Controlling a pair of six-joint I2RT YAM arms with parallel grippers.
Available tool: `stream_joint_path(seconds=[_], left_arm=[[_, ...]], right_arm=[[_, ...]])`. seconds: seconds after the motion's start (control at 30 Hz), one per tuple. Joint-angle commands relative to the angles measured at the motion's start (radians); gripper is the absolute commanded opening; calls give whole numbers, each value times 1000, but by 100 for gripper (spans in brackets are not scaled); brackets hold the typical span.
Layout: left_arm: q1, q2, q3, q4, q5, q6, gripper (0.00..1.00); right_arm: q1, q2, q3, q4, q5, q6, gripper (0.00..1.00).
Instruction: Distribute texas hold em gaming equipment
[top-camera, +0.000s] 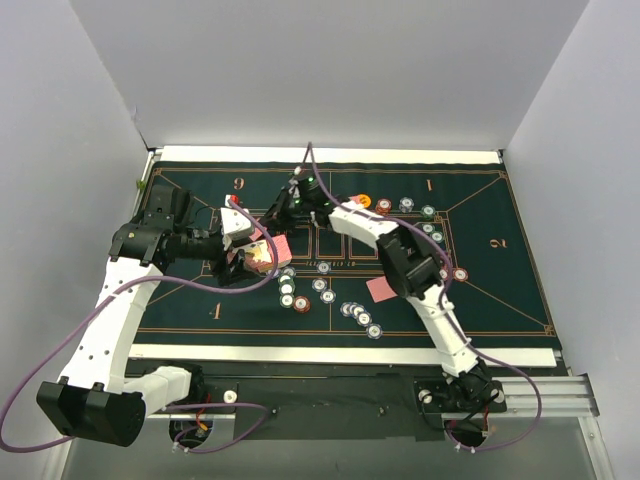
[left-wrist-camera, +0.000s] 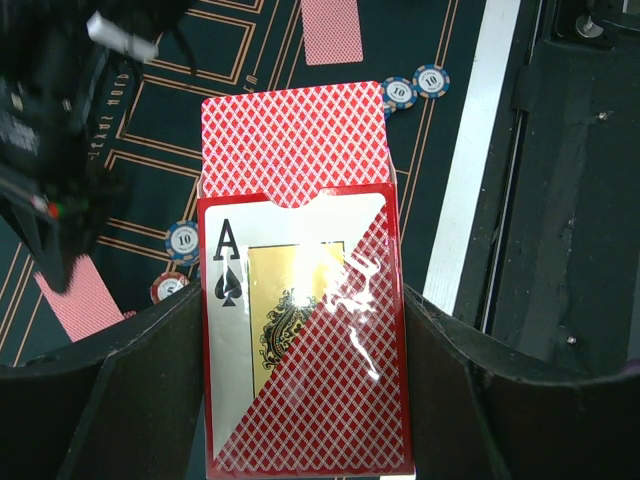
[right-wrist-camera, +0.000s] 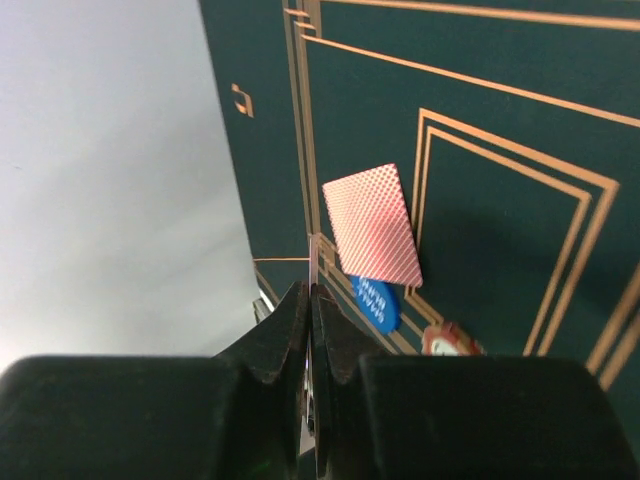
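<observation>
My left gripper (left-wrist-camera: 305, 330) is shut on a red card box (left-wrist-camera: 300, 340) with an ace of spades on its face; a stack of red-backed cards (left-wrist-camera: 293, 140) sticks out of its open top. In the top view it (top-camera: 250, 258) hovers over the mat's left centre. My right gripper (right-wrist-camera: 311, 300) is shut on one playing card (right-wrist-camera: 313, 255) seen edge-on, near the mat's far middle (top-camera: 292, 200). A face-down card (right-wrist-camera: 372, 225), a blue disc (right-wrist-camera: 376, 300) and a red chip (right-wrist-camera: 452, 342) lie below it. An orange disc (top-camera: 363, 201) lies at the back.
Green felt mat (top-camera: 500, 300) with gold lines. Chips lie in clusters at centre (top-camera: 301, 295), front centre (top-camera: 360, 315) and along the right (top-camera: 430, 230). A face-down card (top-camera: 381, 289) lies under the right arm. White walls enclose the table.
</observation>
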Motion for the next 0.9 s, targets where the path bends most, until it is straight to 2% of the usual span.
stream_joint_path(seconds=[0.0,0.2,0.33,0.43,0.47,0.57,0.6,0.77,0.87], left_arm=[[-2,-23,34,48,65,-12,39],[0,-34,30,49,63,-23,39],[0,-38,15,67,62,-69,39],[0,-44,22,51,50,-61,39],[0,-50,24,46,48,-55,40],[0,-69,11,48,45,-49,39],[1,-75,2,55,45,-55,39],[0,-87,-41,92,59,-90,39],[5,-93,-42,114,57,-125,39]], right_arm=[[39,86,141,-15,-6,19,0],[47,185,229,56,1,77,0],[58,230,295,-7,15,68,2],[67,222,316,-91,56,-4,17],[68,219,316,-116,64,-21,26],[65,198,319,-153,113,-64,41],[62,193,316,-153,119,-67,49],[59,120,261,-167,123,-104,67],[52,40,215,-162,103,-119,82]])
